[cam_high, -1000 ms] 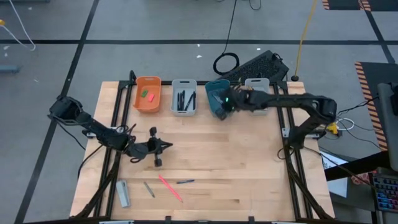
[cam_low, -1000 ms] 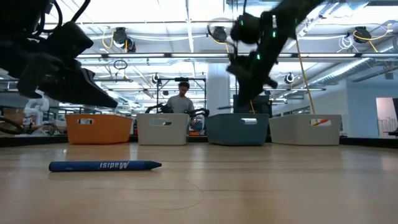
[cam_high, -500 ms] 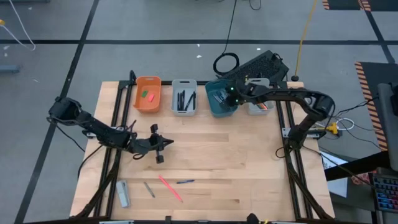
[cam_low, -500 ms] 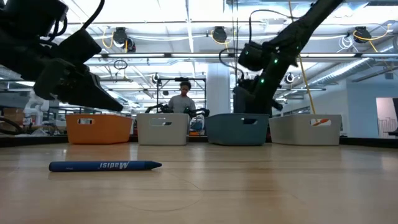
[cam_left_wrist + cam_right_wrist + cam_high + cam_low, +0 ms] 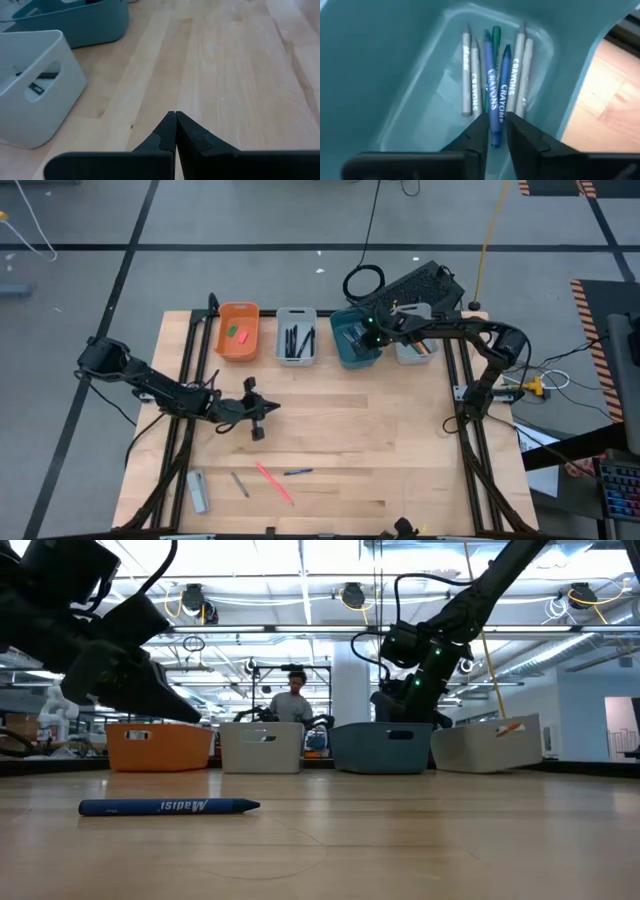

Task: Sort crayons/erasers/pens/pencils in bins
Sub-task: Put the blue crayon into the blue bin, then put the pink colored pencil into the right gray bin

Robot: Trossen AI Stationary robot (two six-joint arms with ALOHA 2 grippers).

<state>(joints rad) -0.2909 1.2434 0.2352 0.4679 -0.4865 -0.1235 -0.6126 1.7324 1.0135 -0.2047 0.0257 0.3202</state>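
Note:
Four bins stand in a row at the table's far edge: orange (image 5: 238, 332) with a green and a pink-red eraser, pale grey (image 5: 296, 336) with dark pens, teal (image 5: 352, 345) with several crayons (image 5: 470, 70), and pale grey (image 5: 414, 343). My right gripper (image 5: 368, 330) reaches down into the teal bin (image 5: 395, 75), letting go of a blue crayon (image 5: 492, 95). My left gripper (image 5: 264, 408) hovers shut over the table's middle left, with nothing in it (image 5: 175, 120). Loose sticks lie near the front edge: a pink one (image 5: 272, 480), a blue one (image 5: 298, 472) and a grey one (image 5: 240, 483). My right gripper has the blue crayon's near end (image 5: 495, 140) between its two fingertips. The crayon runs on along the fingers, away from them. The fingers slant down into the teal bin from above. The crayon's far part lies over the other crayons on the bin's floor.
A grey block (image 5: 197, 490) lies at the front left. A blue crayon (image 5: 170, 806) shows close in the low view. The far right pale bin (image 5: 490, 745) sits slightly tilted beside my right arm. A keyboard (image 5: 415, 283) lies behind the bins. A person (image 5: 293, 695) stands beyond the table.
My right gripper has come down into the teal bin with the blue crayon, shifting a little toward the table's far edge. The teal bin now stands square in the row. The far right pale bin has tipped slightly.

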